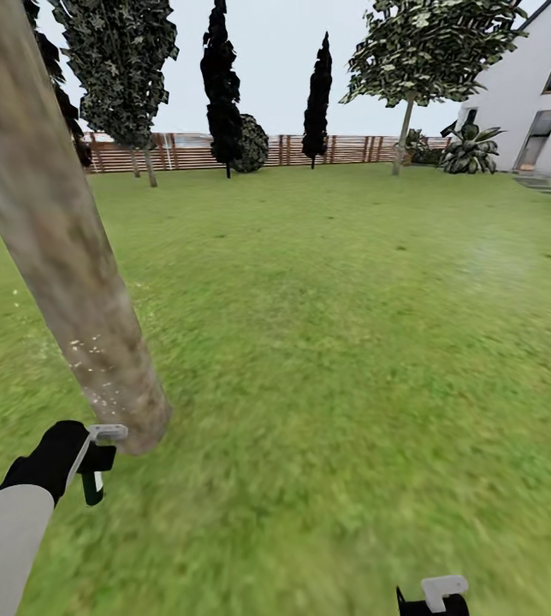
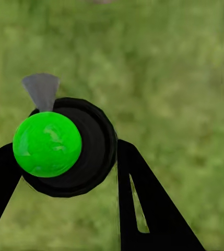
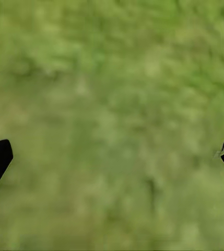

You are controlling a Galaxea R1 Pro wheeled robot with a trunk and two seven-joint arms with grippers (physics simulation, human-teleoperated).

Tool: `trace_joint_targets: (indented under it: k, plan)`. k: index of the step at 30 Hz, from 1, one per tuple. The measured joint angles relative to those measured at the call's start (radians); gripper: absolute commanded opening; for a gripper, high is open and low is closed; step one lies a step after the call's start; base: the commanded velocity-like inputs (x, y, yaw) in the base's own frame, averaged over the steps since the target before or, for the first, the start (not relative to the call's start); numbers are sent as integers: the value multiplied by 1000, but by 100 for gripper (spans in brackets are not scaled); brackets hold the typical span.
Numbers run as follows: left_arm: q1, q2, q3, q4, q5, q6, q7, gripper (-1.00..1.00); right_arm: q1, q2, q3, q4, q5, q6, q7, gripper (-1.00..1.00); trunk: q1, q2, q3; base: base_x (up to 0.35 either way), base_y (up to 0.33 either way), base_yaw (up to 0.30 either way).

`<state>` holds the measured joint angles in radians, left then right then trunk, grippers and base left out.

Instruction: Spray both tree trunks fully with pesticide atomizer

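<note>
Already the left claw grips the pesticide atomizer beside the tree trunk; light, rigid, best held round its body. The right claw gapes wide.

Mottled beige-grey tree trunk, blurry green grass, brown slatted fence, black fingers

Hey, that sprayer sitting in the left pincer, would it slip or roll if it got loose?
The atomizer looks round and glossy, so it could twist or slip between the narrow fingers of the left pincer. It looks small, so it is probably light. Dropped on the grass, its round body might roll a little.
</note>
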<state>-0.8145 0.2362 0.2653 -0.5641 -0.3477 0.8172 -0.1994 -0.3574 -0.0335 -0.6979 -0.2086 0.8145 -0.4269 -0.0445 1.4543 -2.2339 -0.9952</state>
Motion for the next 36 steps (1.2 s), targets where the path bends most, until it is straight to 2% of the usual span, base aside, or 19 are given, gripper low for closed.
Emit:
trace_joint_targets:
  k: [6,12,13,15,17,21,27,28,30,31,33,36]
  plan:
    - [0,-1,-1,-2,1,0,0,-100,0,0,0,0,0,0,0,100,0,0,0,217,-206,2]
    - [0,-2,-2,-3,2,1,0,-100,0,0,0,0,0,0,0,100,0,0,0,-5,-266,0]
    - [0,-9,-2,1,9,1,0,-100,0,0,1,1,0,0,1,100,0,0,0,-104,-266,0]
    - [0,-40,-1,2,9,0,0,-100,0,1,1,1,0,0,1,100,0,0,0,-74,-268,67]
    - [0,-48,2,-9,3,1,0,-100,0,1,1,1,0,0,1,100,0,0,0,79,-258,207]
    - [-6,-35,3,-15,-1,7,-1,-100,0,0,0,1,0,0,0,100,0,0,0,190,-236,271]
    - [-13,-34,5,-17,0,13,-1,-100,0,0,0,1,0,0,0,100,0,0,0,24,-27,276]
    - [-17,-36,11,-25,1,21,0,-100,0,0,0,0,0,0,0,100,0,0,0,0,-1,276]
    - [-25,-38,59,-78,-2,119,0,-100,0,0,0,1,0,0,0,100,0,0,0,0,0,276]
    - [-25,-41,65,-104,1,146,0,-100,0,0,0,0,0,0,0,100,0,0,0,0,0,267]
    - [-15,-47,63,-157,-2,164,-1,-100,0,0,0,0,0,0,0,100,0,0,0,20,-52,68]
    - [-12,-47,59,-173,-5,162,-2,-100,0,-2,-1,-1,0,0,0,100,0,0,0,98,-216,8]
